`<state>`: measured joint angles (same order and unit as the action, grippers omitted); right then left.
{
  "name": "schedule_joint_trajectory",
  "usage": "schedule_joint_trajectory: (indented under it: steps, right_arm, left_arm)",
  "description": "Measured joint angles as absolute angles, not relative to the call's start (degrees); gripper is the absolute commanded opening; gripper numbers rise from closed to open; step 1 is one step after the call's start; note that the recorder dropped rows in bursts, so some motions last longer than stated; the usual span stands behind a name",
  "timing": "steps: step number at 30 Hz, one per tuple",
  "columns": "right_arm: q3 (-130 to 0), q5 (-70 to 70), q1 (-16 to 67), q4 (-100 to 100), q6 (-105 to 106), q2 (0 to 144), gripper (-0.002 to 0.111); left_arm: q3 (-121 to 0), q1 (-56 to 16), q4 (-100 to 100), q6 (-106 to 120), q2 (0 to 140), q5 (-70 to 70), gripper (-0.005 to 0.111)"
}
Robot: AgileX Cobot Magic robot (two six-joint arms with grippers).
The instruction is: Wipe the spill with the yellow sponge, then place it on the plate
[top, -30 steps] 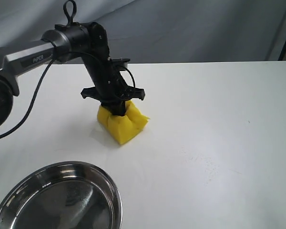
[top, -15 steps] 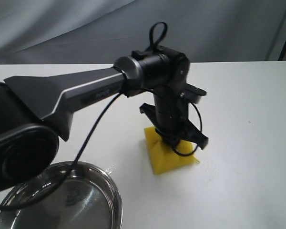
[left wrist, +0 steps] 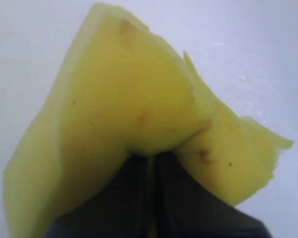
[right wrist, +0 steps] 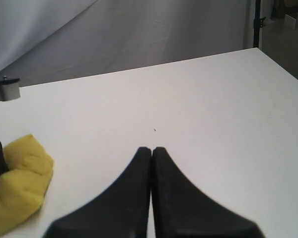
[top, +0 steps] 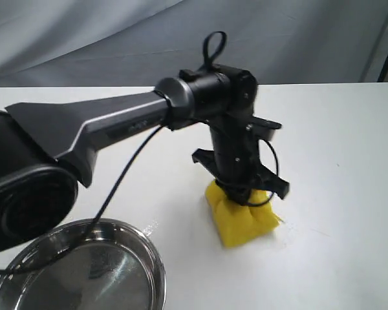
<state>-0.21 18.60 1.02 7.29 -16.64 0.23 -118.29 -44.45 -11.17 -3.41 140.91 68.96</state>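
My left gripper (top: 246,197) is shut on the yellow sponge (top: 241,221) and presses it down onto the white table, the foam bulging round the fingers. In the left wrist view the sponge (left wrist: 139,114) fills the frame, with small amber stains on it, pinched by the left gripper (left wrist: 151,161). Faint specks of the spill (top: 291,226) show on the table just right of the sponge. The steel plate (top: 156,258) sits at the bottom left. My right gripper (right wrist: 152,149) is shut and empty, hovering above bare table, with the sponge (right wrist: 17,186) off to its side.
The white table (top: 336,142) stretches right and behind the sponge. A grey curtain (top: 246,32) hangs behind the table. The left arm's long black body (top: 84,135) crosses over the table's left half, above the plate.
The left gripper carried the sponge from the table's left middle toward the centre right, then slid it a little further right and nearer, pressed on the table.
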Motion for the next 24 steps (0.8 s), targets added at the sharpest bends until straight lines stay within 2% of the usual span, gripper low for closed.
schedule_joint_trajectory:
  steps: [5, 11, 18, 24]
  right_arm:
    - [-0.2, 18.6, 1.0, 7.3, -16.6, 0.2, 0.000]
    - [-0.2, 18.6, 1.0, 7.3, -16.6, 0.2, 0.000]
    - [-0.2, 18.6, 1.0, 7.3, -16.6, 0.2, 0.000]
    - [-0.2, 18.6, 1.0, 7.3, -16.6, 0.2, 0.000]
  left_arm:
    - [-118.3, -32.1, -9.5, -7.2, 141.0, 69.2, 0.000]
    - [-118.3, -25.8, -7.4, -11.0, 141.0, 69.4, 0.000]
    - [-118.3, -29.3, -5.6, -9.0, 141.0, 69.1, 0.000]
    - [-118.3, -39.6, -4.5, -5.5, 141.0, 68.7, 0.000]
